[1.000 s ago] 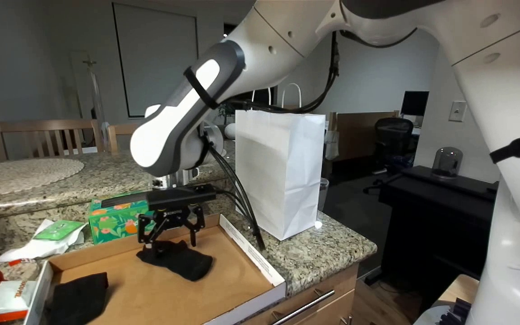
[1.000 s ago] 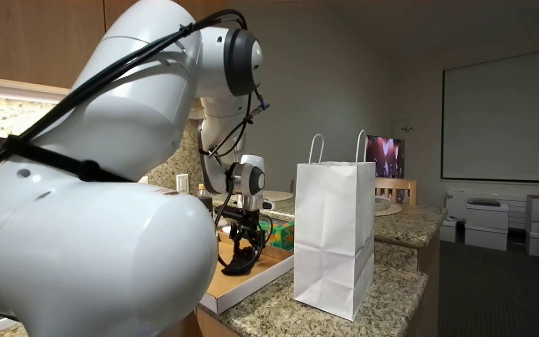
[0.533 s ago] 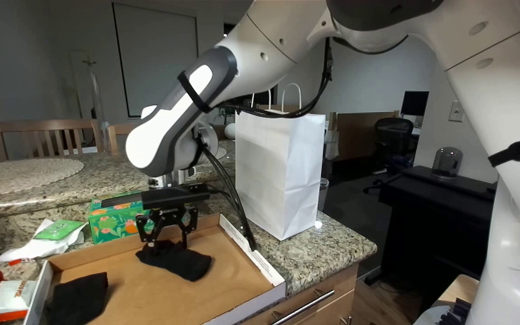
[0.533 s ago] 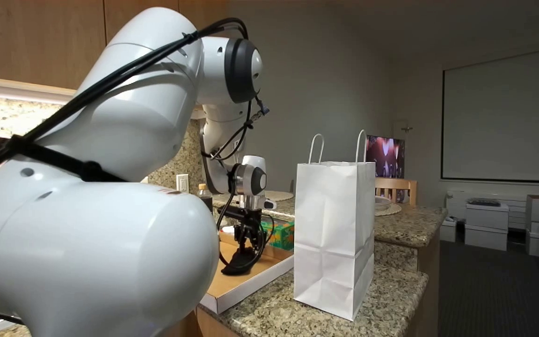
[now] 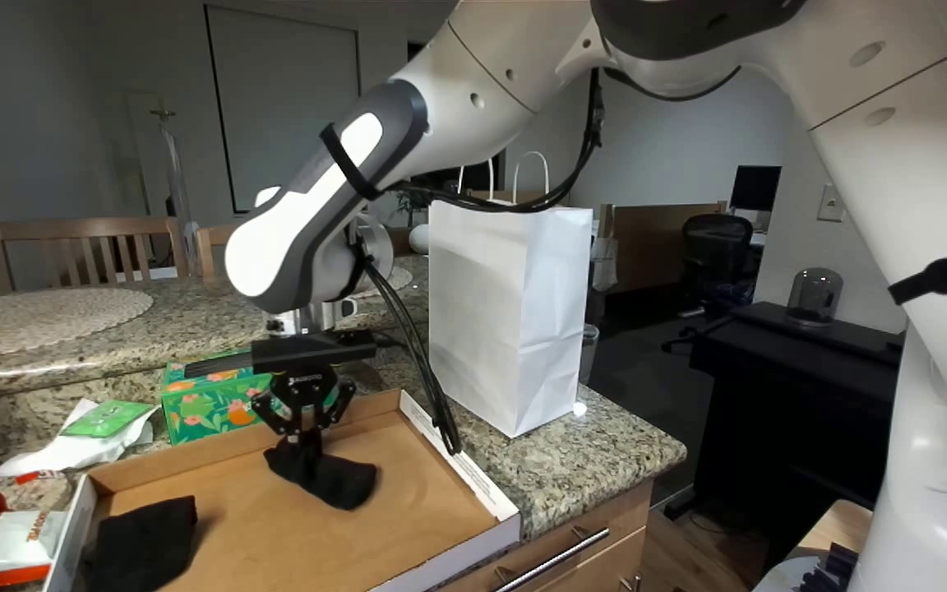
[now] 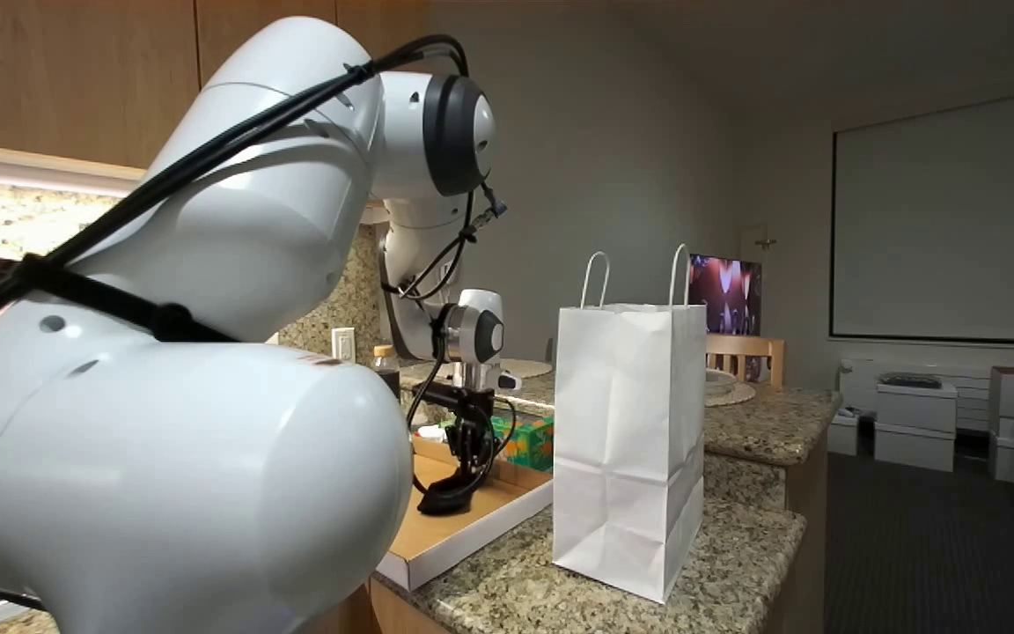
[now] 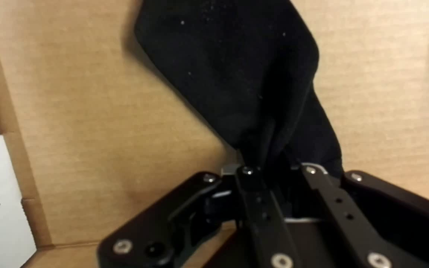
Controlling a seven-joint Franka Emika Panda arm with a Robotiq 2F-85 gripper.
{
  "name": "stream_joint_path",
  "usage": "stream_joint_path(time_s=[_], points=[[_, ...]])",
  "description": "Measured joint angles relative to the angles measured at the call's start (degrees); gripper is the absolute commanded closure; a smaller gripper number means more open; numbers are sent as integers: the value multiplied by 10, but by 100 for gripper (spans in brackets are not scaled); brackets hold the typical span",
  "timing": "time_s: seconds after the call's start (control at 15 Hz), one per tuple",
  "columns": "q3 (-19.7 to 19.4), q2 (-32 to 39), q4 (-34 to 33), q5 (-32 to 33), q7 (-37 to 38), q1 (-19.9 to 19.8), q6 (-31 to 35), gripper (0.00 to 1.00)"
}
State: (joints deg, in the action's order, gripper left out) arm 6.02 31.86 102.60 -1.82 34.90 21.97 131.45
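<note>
A black cloth [image 5: 342, 481], which looks like a folded sock, lies in a shallow cardboard box [image 5: 408, 526]. My gripper [image 5: 306, 450] points down over the cloth's far end, its fingers drawn together on the fabric. Seen from the wrist, the cloth [image 7: 229, 56] bunches into folds that run between the fingertips of the gripper [image 7: 268, 163]; the tips themselves are partly hidden in black. The rest of the cloth spreads over the brown cardboard. A second black cloth [image 5: 146, 538] lies apart in the near left of the box.
A tall white paper bag [image 5: 510, 321] stands beside the box in both exterior views. Behind the box is a green patterned tissue box [image 5: 210, 403]. A green packet [image 5: 108, 419] on white paper and a red-white pouch [image 5: 9, 543] lie left of the box.
The gripper's fingers have come together from wide apart, gathering the cloth's far end between them. The arm has shifted slightly left in an exterior view.
</note>
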Motion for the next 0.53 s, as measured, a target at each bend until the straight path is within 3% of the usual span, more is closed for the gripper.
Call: stream_joint_path(time_s=[0.33,0.53], points=[[2,0,-16,-37,4,-5,-34,89],[7,-6,-25,-56,4,-8,-55,91]])
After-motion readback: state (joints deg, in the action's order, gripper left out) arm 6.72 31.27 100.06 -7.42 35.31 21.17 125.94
